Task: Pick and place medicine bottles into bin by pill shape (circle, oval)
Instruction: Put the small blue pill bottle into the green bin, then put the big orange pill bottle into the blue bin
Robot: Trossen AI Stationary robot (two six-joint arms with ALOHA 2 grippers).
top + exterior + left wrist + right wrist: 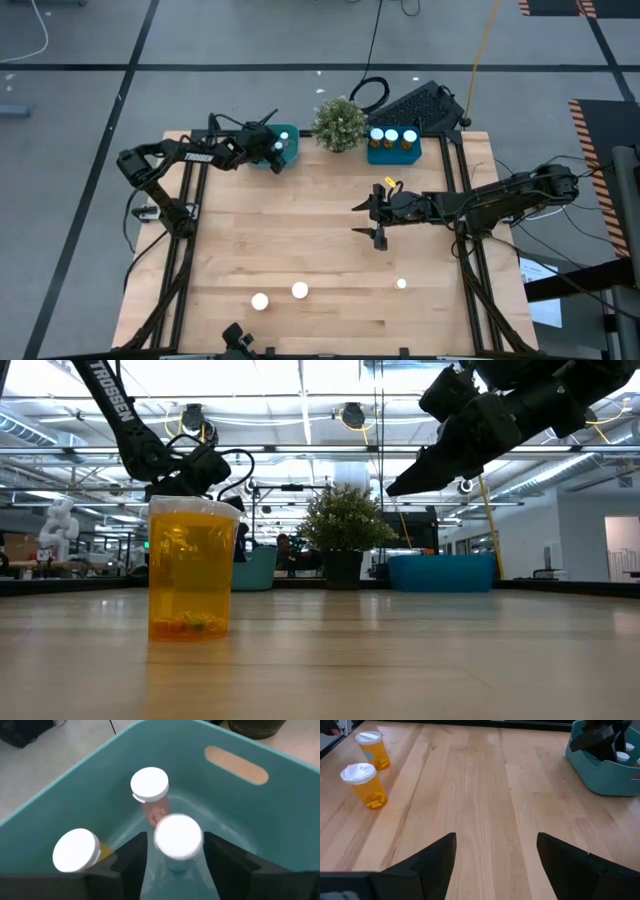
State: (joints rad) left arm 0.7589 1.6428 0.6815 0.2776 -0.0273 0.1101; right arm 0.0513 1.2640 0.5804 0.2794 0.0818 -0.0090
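Left pincer [172,865] inside the teal bin [283,147], a white-capped bottle [178,837] between its spread fingers.

Whether those fingers touch that bottle is unclear; two more capped bottles [149,785] stand in the bin. The right pincer [376,219] hangs open above mid-bench [320,220]. Three bottles [299,290] remain near the bench's front edge; the blue bin [393,152] holds three.

Bright, even overhead light; ceiling strips glare behind the arms, and the capped bottle [178,838] between the left gripper's [175,865] fingers blurs.
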